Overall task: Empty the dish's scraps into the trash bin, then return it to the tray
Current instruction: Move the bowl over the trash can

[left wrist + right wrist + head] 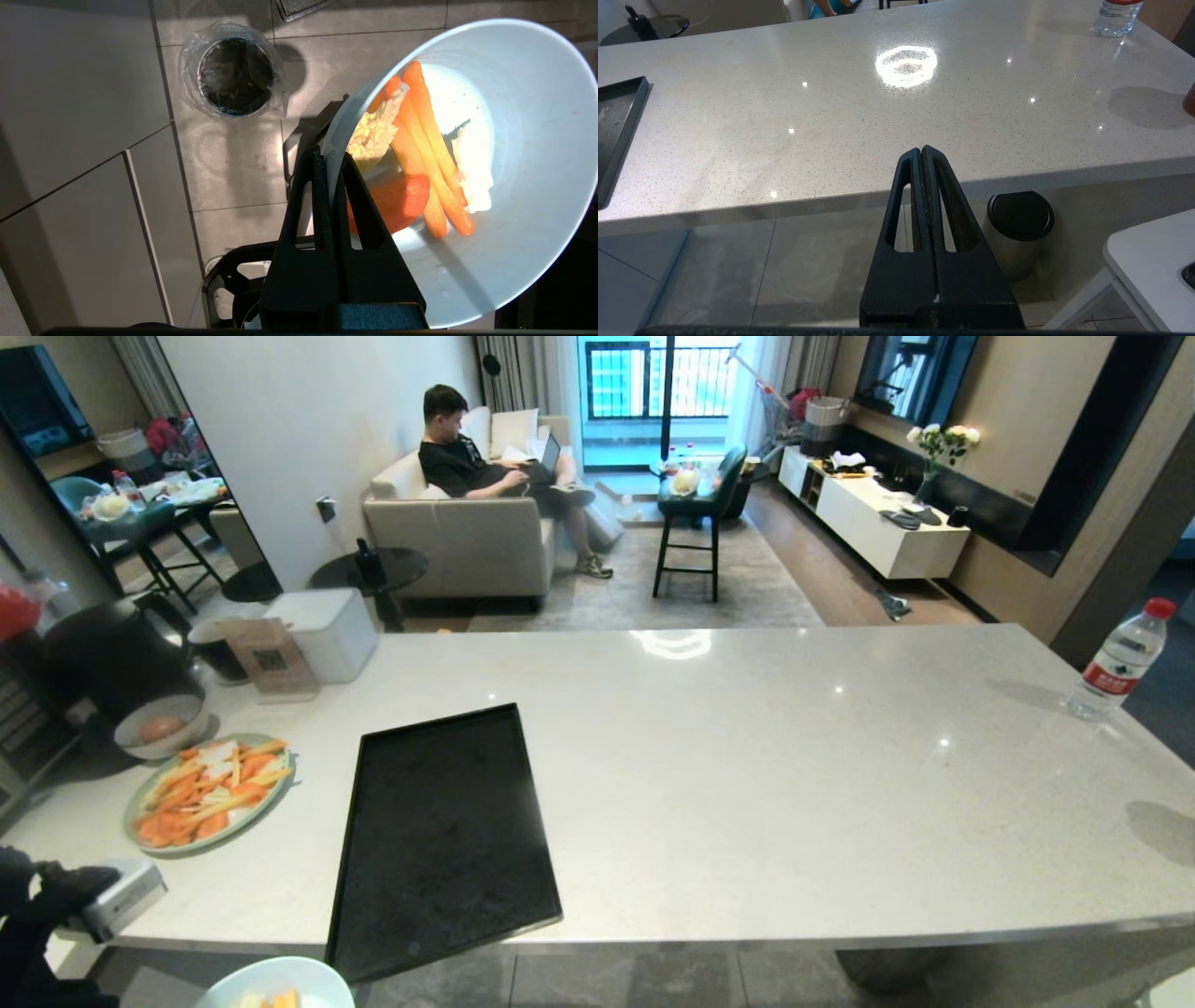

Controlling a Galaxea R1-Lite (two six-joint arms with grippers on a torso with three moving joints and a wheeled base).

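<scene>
My left gripper (331, 163) is clamped on the near rim of the dish (514, 140), held off the counter's front edge over the floor, scraps (420, 154) inside. The trash bin (235, 76) stands below and ahead, not yet under the dish. The tray (443, 831) waits by the counter's front edge; my right gripper (923, 154) idles closed.

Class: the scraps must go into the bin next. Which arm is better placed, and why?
The left. Its gripper is shut on the dish, scraps inside, near the bin. The right gripper holds nothing.
</scene>
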